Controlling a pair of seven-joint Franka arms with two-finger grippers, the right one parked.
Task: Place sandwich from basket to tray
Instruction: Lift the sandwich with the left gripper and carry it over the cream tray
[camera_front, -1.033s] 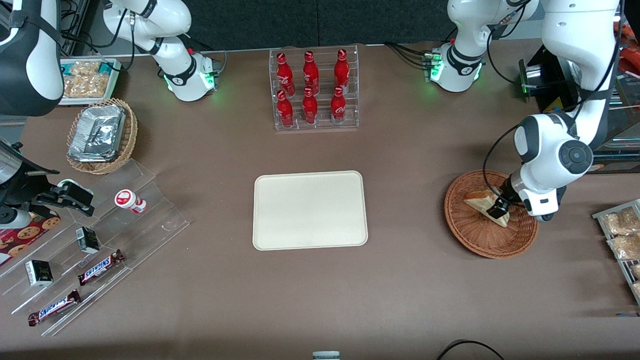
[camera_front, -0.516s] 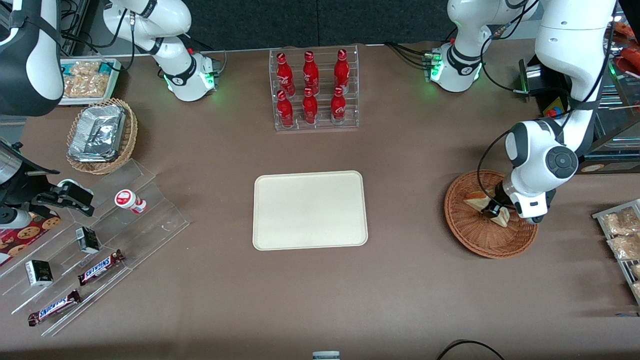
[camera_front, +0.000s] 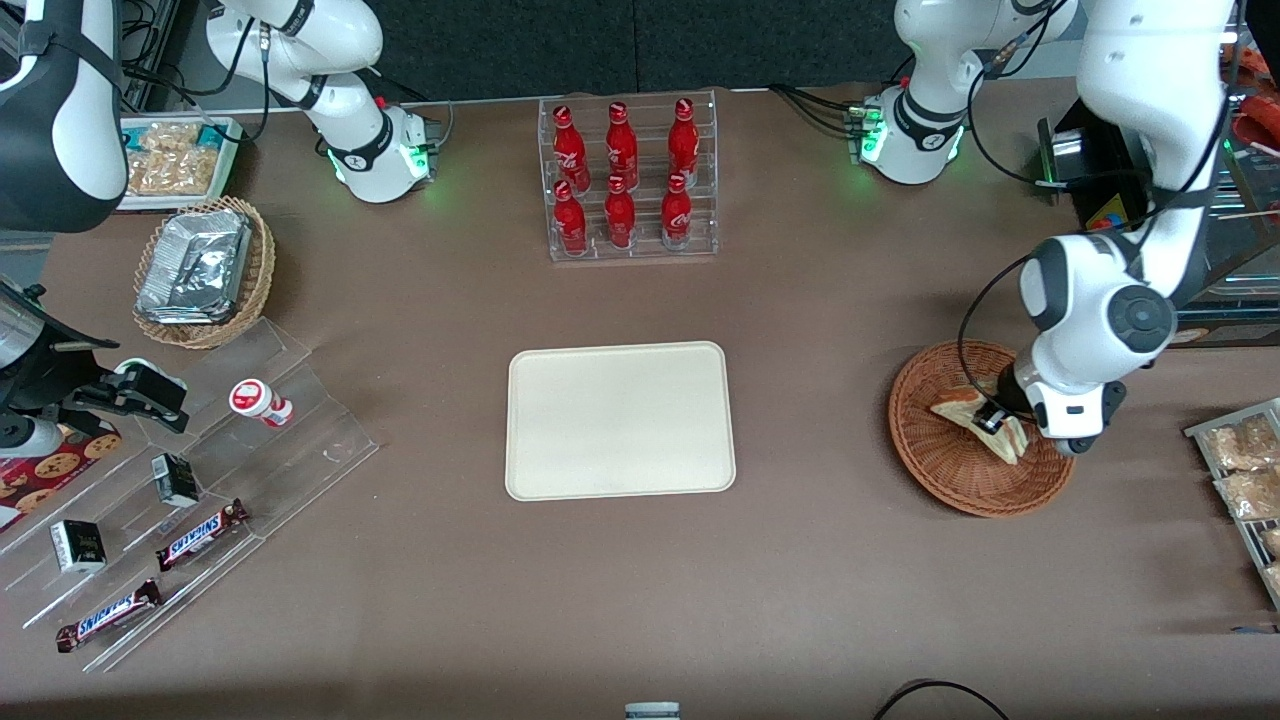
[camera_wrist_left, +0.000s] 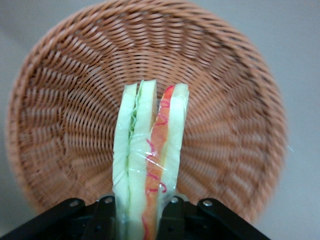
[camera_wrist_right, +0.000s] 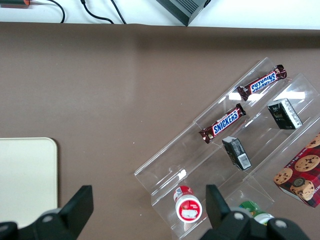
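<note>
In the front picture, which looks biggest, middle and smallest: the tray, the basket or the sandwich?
1. Tray, biggest.
2. Basket, middle.
3. Sandwich, smallest, pinched in the gripper over the basket.

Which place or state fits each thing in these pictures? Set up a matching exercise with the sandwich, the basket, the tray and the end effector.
Things:
1. sandwich
2. basket
3. tray
4. end effector

States:
A. bare, mid-table
B. shut on the wedge, over the basket
C. round wicker, toward the working arm's end
D. wrapped in film, gripped between the fingers

Pairs: 1-D, 2-C, 3-A, 4-B
</note>
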